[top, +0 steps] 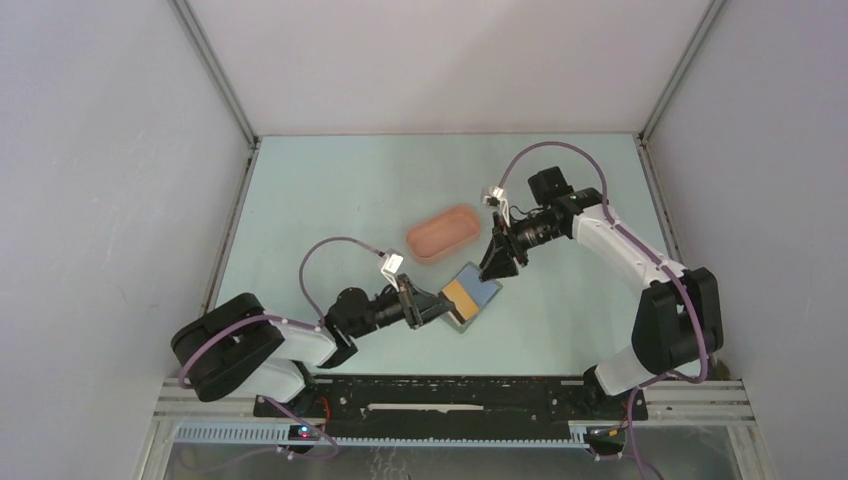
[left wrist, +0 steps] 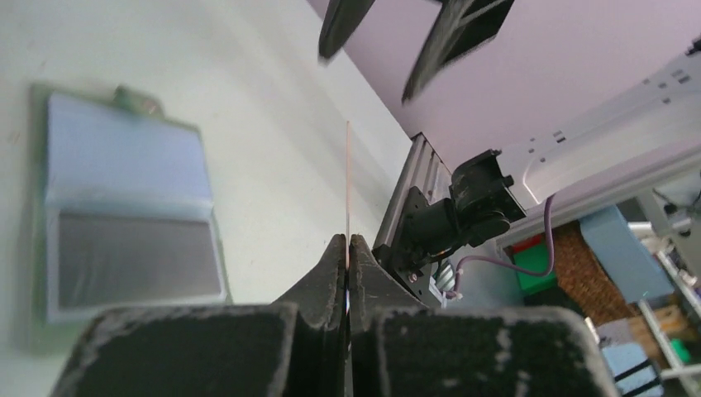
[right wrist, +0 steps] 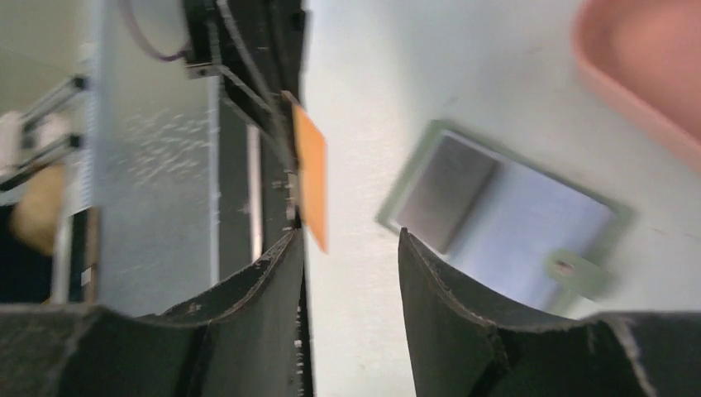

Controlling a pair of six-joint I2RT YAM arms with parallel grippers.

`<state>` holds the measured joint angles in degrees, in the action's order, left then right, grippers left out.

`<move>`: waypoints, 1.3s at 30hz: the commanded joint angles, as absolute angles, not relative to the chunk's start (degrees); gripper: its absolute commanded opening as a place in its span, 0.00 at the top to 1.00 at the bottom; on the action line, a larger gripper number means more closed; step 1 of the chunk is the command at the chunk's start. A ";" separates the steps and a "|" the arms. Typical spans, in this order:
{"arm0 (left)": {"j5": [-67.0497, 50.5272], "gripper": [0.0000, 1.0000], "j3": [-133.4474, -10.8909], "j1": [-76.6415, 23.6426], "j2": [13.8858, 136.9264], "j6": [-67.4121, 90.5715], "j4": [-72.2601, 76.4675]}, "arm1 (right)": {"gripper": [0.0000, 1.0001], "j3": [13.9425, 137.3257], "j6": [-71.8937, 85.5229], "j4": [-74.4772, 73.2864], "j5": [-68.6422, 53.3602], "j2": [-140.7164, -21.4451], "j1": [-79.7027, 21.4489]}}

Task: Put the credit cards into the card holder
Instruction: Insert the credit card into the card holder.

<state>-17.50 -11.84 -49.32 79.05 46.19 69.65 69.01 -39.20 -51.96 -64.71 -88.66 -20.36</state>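
Note:
The card holder lies open on the table, grey-green outside and bluish-grey inside. It also shows in the left wrist view and in the right wrist view with its tab. My left gripper is shut on a yellowish-tan credit card, seen edge-on and held above the holder. The card looks orange in the right wrist view. My right gripper is open and empty, hovering just above the holder's far end.
A pink oblong tray stands just behind the holder. The frame rail runs along the table's near edge. White walls close in the table at the left, back and right.

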 commanded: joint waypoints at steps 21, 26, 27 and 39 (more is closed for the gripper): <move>-1.48 1.00 -6.70 -49.13 91.79 66.19 79.05 | 0.43 69.56 -14.66 -36.03 -34.91 -106.10 -18.29; -1.97 1.00 -7.66 -49.14 94.10 66.88 78.70 | 0.43 70.76 -15.45 -38.00 -34.98 -109.29 -18.68; -1.97 1.00 -7.80 -49.13 94.48 67.02 78.59 | 0.44 70.95 -15.60 -38.42 -35.17 -109.77 -18.88; -1.13 1.00 -7.51 -49.13 94.61 68.53 76.78 | 0.49 70.92 -17.13 -43.30 -38.06 -110.46 -21.13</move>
<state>-3.01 -6.50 -49.32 95.24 67.59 76.58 69.91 -16.32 -39.97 -35.70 -109.89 -20.56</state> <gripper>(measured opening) 0.009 0.527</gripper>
